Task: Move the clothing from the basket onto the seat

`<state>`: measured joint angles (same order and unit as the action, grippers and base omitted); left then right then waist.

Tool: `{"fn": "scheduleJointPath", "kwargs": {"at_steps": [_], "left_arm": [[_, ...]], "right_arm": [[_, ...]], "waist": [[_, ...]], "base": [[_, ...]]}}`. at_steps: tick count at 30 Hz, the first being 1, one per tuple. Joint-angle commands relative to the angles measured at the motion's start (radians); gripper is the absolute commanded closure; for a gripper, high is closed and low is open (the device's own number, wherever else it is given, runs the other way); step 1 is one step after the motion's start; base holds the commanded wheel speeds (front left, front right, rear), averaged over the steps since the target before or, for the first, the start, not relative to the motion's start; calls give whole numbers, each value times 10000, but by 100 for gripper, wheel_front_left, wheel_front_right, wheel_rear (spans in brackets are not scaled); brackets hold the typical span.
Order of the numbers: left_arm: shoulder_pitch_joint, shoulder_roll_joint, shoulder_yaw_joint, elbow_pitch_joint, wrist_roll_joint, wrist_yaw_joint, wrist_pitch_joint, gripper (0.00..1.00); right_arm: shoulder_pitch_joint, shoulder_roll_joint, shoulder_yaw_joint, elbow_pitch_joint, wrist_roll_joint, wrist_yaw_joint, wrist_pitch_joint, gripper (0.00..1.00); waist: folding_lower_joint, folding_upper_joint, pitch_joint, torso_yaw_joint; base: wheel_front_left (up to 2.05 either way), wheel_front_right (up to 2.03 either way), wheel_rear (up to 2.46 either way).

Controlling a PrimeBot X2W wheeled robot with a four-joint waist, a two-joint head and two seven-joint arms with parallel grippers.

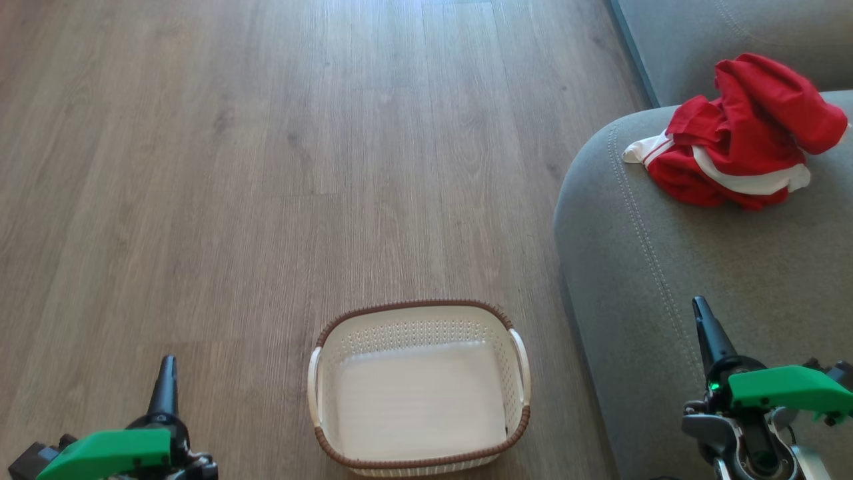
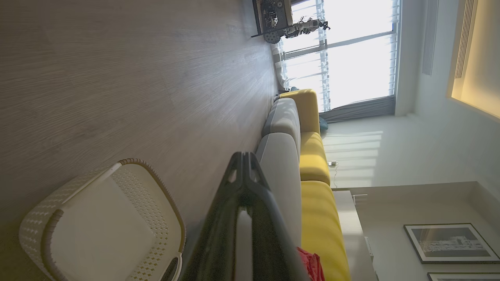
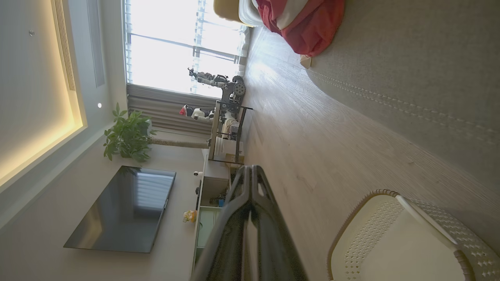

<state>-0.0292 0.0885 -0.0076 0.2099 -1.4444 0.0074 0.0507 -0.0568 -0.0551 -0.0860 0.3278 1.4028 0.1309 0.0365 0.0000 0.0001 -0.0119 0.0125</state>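
Observation:
The red clothing with white trim lies crumpled on the grey seat at the upper right; it also shows in the right wrist view and as a red scrap in the left wrist view. The cream basket with a brown rim stands on the floor at bottom centre, its inside bare. My left gripper is shut with nothing in it, left of the basket. My right gripper is shut and holds nothing, over the seat's front part.
Wood floor stretches ahead and to the left. Yellow back cushions run along the sofa. A television, a low cabinet, a plant and a rack stand by the far wall and window.

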Motion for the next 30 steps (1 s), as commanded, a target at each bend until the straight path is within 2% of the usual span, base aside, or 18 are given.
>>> {"fn": "scheduleJointPath", "kwargs": {"at_steps": [1, 18, 30], "left_arm": [[-520, -16, 508, -382, -278, -145, 81, 100], [-725, -342, 1184, -558, -1679, -516, 569, 100], [-726, -346, 1189, -558, -1678, -516, 573, 100]], "right_arm": [[-601, -145, 141, -435, 396, -1, 101, 100], [-733, -243, 68, -665, 2365, -2, 492, 100], [-726, -303, 148, -672, 2440, -2, 430, 100]], "waist": [[0, -1, 10, -14], [0, -1, 89, -130], [0, -1, 89, -130]], "base": [[0, 0, 0], [0, 0, 0], [0, 0, 0]]}}
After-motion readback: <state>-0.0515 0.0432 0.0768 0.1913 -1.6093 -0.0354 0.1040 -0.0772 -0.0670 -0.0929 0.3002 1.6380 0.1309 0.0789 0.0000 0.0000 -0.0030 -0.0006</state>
